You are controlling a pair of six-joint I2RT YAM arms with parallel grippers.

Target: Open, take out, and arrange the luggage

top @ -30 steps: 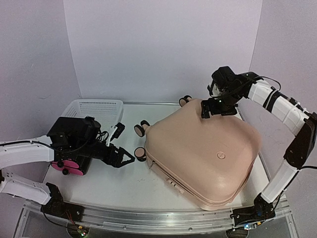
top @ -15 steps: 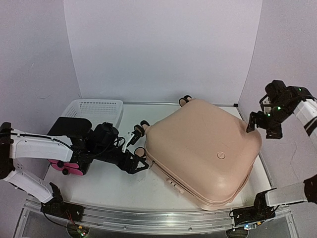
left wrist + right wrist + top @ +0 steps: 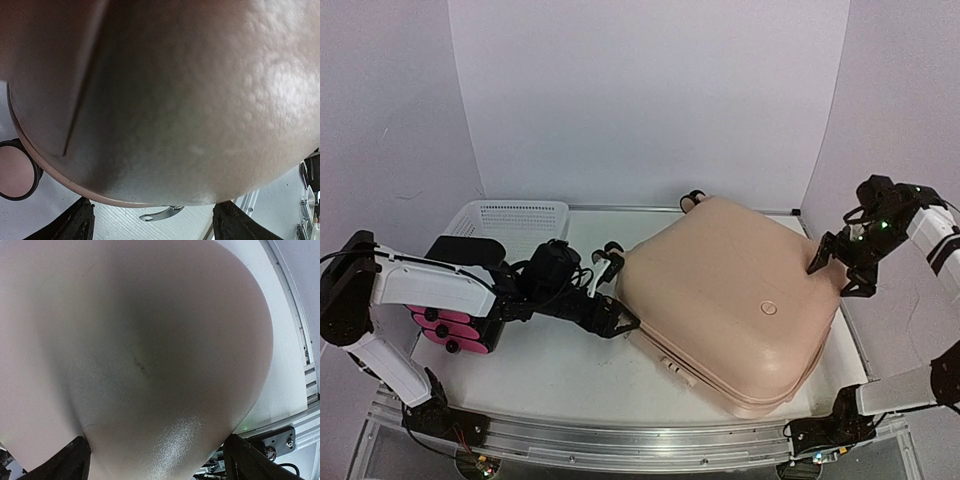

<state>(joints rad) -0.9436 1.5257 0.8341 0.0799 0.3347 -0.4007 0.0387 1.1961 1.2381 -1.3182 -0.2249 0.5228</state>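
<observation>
Luggage (image 3: 730, 310) lies closed on table (image 3: 550, 375); left gripper (image 3: 620, 322) and right gripper (image 3: 832, 275) spread wide at opposite sides.

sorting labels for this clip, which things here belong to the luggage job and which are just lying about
Belong to the job:
- luggage, closed
- left end effector, open, at its wheeled end
- right end effector, open, at the opposite corner

Just lying about:
- white mesh basket
- black box with pink drawer fronts
</observation>
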